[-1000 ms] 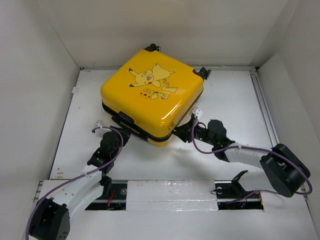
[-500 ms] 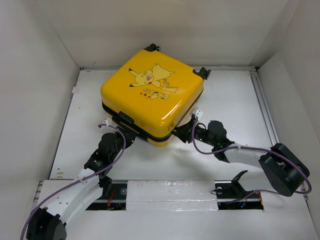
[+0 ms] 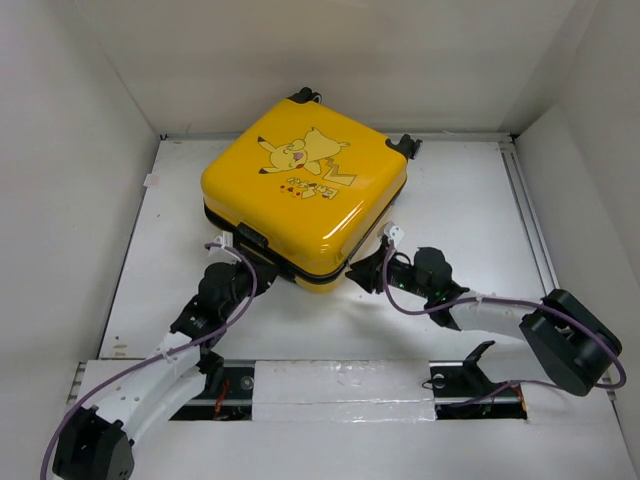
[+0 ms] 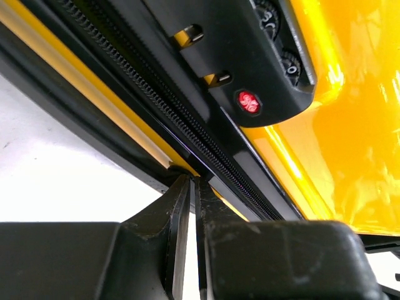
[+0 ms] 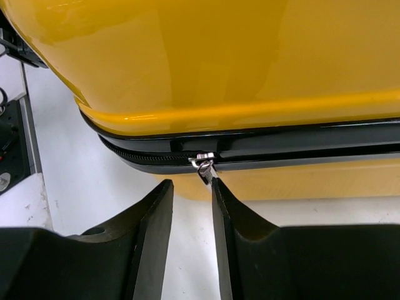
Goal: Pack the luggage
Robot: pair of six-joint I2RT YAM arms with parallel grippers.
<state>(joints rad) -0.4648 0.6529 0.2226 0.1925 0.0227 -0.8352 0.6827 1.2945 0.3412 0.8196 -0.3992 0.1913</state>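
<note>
The luggage, a bright-yellow hard-shell suitcase with a Pikachu print, lies flat and closed at the middle of the table. My left gripper is shut, with nothing visible between its fingers. Its tips press against the case's near-left edge, just under the black zip band and the lock with a red button. My right gripper is low at the near-right edge and open. A silver zip pull hangs from the band just beyond the tip of its right finger. My right gripper holds nothing.
Black wheels stick out at the far side of the case. White walls close in the table on the left, back and right. A taped white strip runs along the near edge between the arm bases.
My left gripper has moved forward to the case's edge and closed. The right gripper has shifted slightly back from the case's edge. The case has not moved.
</note>
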